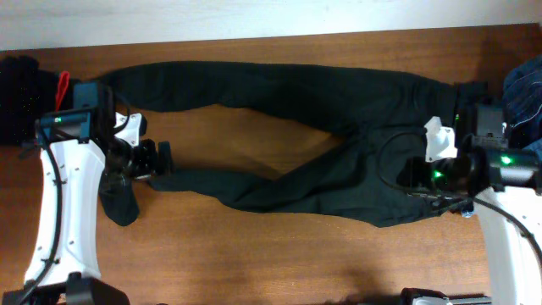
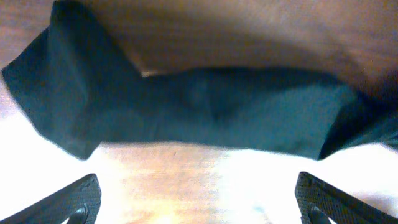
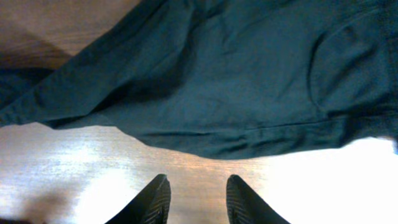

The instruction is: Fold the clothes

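Your left gripper (image 2: 198, 202) has its jaws spread wide, with only bare tabletop between the 2 fingertips (image 2: 78, 199). It holds nothing. Just ahead of them lies the end of 1 leg of the black jeans (image 2: 205, 112), bent over at the cuff.

Your right gripper (image 3: 196, 202) has its jaws partly apart, with a narrow strip of bare wood between them and no cloth in the gap. The seat of the jeans, with a curved pocket seam (image 3: 317, 74), lies just ahead of it.

From overhead, the jeans lie flat across the wooden table (image 1: 279, 263), with the waist on your right. The 2 legs run to your left, splayed apart. The upper leg reaches toward a dark pile (image 1: 21, 97) at the left edge. The lower leg ends beside your left gripper. A blue denim garment (image 1: 525, 89) sits at the right edge, just past the waist.
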You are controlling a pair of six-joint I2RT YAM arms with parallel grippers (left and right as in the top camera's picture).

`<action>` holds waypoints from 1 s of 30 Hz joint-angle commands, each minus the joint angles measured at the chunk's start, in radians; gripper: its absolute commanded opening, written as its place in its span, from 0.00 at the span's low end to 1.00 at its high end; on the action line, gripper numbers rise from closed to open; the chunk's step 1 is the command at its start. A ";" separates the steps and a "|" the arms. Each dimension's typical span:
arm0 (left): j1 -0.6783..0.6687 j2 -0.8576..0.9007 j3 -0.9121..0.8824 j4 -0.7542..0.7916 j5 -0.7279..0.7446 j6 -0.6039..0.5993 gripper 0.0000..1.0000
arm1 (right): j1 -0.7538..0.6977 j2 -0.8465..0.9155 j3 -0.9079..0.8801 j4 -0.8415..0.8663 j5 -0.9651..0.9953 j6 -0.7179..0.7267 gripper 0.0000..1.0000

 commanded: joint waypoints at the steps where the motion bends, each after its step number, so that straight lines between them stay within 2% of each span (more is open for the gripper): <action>1: -0.032 -0.055 -0.007 -0.017 -0.093 0.002 1.00 | 0.005 0.044 -0.027 0.019 -0.036 0.006 0.35; 7: -0.050 -0.056 -0.055 -0.002 -0.204 -0.065 0.99 | 0.005 0.119 -0.027 0.016 -0.050 0.006 0.36; 12: -0.050 -0.085 -0.172 0.033 -0.364 -0.203 0.99 | 0.005 0.129 -0.027 0.020 -0.050 0.006 0.36; 15: -0.050 -0.128 -0.253 0.116 -0.384 -0.239 0.99 | 0.005 0.129 -0.027 0.021 -0.050 0.006 0.36; 25: -0.050 -0.159 -0.523 0.452 -0.470 -0.218 0.99 | 0.005 0.129 -0.027 0.015 -0.051 0.006 0.40; 26: -0.050 -0.159 -0.545 0.496 -0.470 -0.201 0.95 | 0.005 0.129 -0.027 0.015 -0.051 0.006 0.40; 28: -0.050 -0.159 -0.562 0.547 -0.470 -0.145 0.57 | 0.005 0.129 -0.027 0.015 -0.051 0.006 0.40; 30: -0.050 -0.159 -0.558 0.564 -0.470 -0.090 0.31 | 0.005 0.129 -0.027 0.015 -0.050 0.006 0.40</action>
